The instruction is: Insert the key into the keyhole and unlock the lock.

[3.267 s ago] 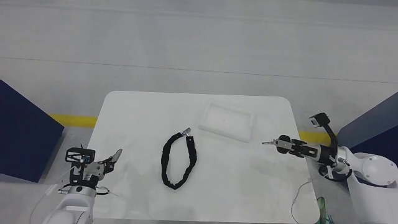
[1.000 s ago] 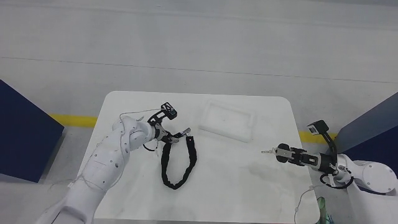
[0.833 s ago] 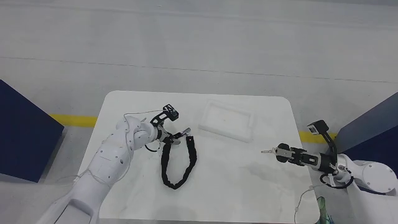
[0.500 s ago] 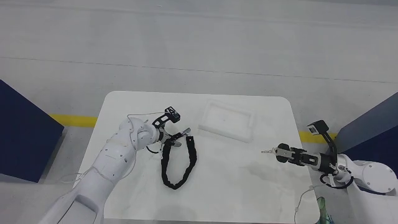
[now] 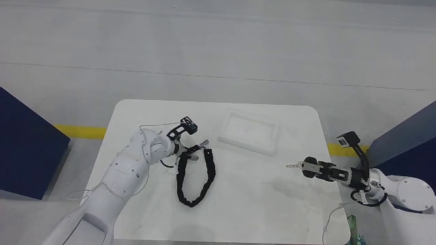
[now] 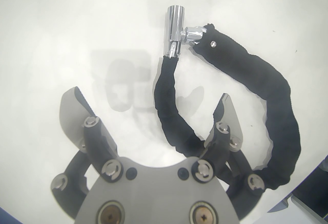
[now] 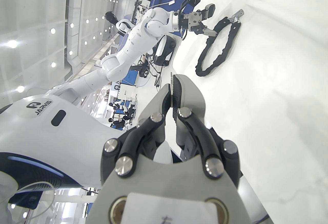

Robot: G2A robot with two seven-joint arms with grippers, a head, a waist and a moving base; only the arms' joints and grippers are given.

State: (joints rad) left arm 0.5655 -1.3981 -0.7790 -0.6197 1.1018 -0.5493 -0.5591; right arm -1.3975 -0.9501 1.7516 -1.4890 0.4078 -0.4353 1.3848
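A black sleeved chain lock (image 5: 182, 184) lies in a loop near the table's middle, its silver lock cylinder (image 6: 175, 26) at the far end. My left gripper (image 6: 147, 100) hovers open just above the loop's left strand, close behind the cylinder, and the strand runs between its fingers (image 6: 226, 112). In the top view the left gripper (image 5: 192, 151) sits beside the cylinder (image 5: 204, 140). My right gripper (image 5: 306, 166) is off to the right above the table, shut on a small metal key (image 5: 293, 165) that points left. The key's thin edge (image 7: 171, 83) pokes out between the pads.
A shallow clear tray (image 5: 248, 133) lies at the back right of the white table (image 5: 272, 204). Open tabletop separates the chain lock (image 7: 217, 48) from the right gripper (image 7: 172, 86). Dark blue panels stand off both sides.
The left arm came from the table's front left corner to the chain lock, then crept a little closer to the cylinder. The right arm sank slightly toward the front and now holds still.
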